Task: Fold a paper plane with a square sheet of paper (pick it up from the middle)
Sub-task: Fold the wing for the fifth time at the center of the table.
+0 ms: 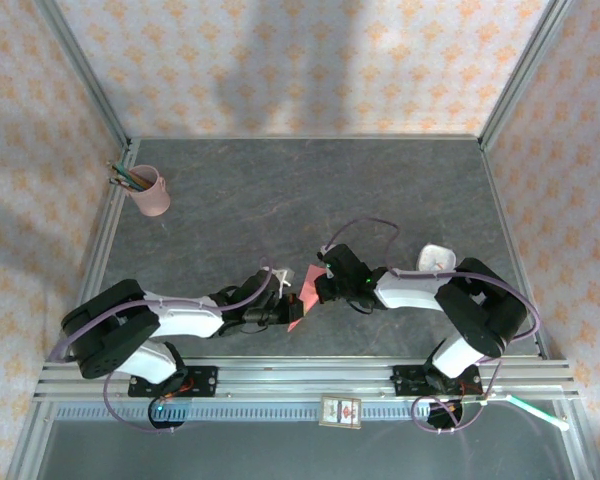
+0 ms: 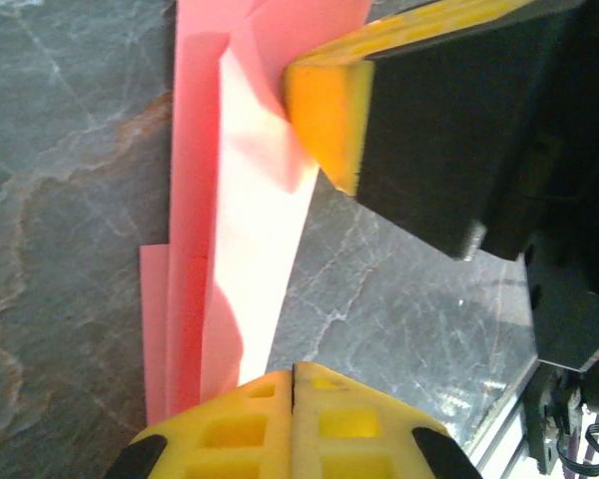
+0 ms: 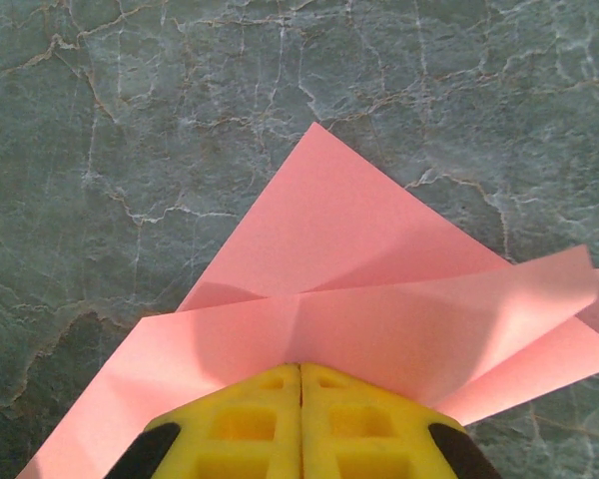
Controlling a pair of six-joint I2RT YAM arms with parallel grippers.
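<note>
the partly folded square sheet of paper (image 3: pixel 349 289) is pinched at opposite edges by the left gripper (image 2: pixel 295 389) and right gripper (image 3: pixel 300 384), probably so its layers are held aligned.

You have the folded salmon-pink sheet of paper (image 1: pixel 302 292) at the front middle of the grey stone-patterned table (image 1: pixel 310 190), between the two grippers. The left gripper (image 2: pixel 294 374) grips it from the left and the right gripper (image 3: pixel 300 371) from the right. The pink pencil cup (image 1: pixel 152 192) stands back left. A small white object (image 1: pixel 435 257) lies to the right of the paper, well apart from it. A small cream card with red markings lies at the metal front rail (image 1: pixel 280 385).
</note>
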